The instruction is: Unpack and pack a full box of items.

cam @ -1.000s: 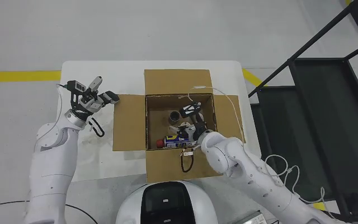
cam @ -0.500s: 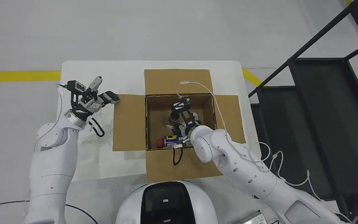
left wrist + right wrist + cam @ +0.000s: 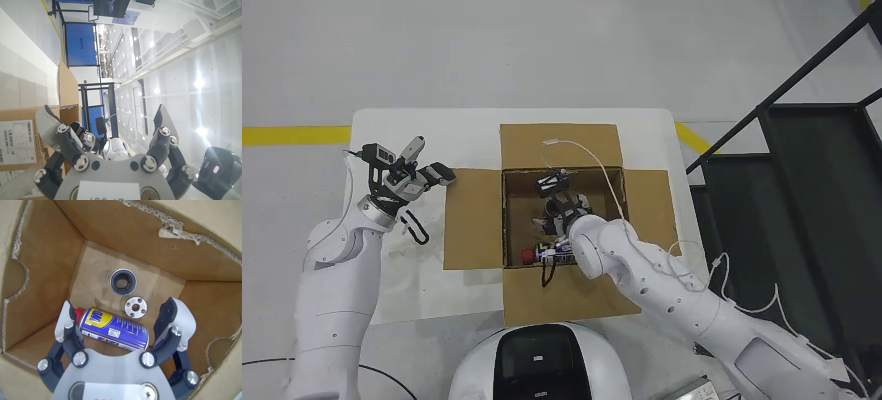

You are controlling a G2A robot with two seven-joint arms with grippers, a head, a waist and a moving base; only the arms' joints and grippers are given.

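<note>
One white table (image 3: 452, 135) carries the whole job. On it stands the open cardboard box (image 3: 472, 230), all four flaps folded out flat, sitting right of the table's centre.

My right arm comes in over the near flap, and the right gripper (image 3: 118, 306) hangs inside the box above its floor. Its fingers are spread wide and hold nothing. In the wrist view one finger lines up with the can's red cap and the other with its base; I cannot tell whether either touches.

The left gripper (image 3: 430, 163) is raised over the left part of the table, just beside the box's left flap. It is also spread apart and empty.

Three items lie on the box floor. The blue and yellow spray can (image 3: 115, 330) lies on its side in the near part, red cap to the left. Farther in sits a dark bearing ring (image 3: 123, 281) with a metal rim. Between the two, close to the can, lies a small metal flange disc (image 3: 135, 307) with bolt holes.
</note>
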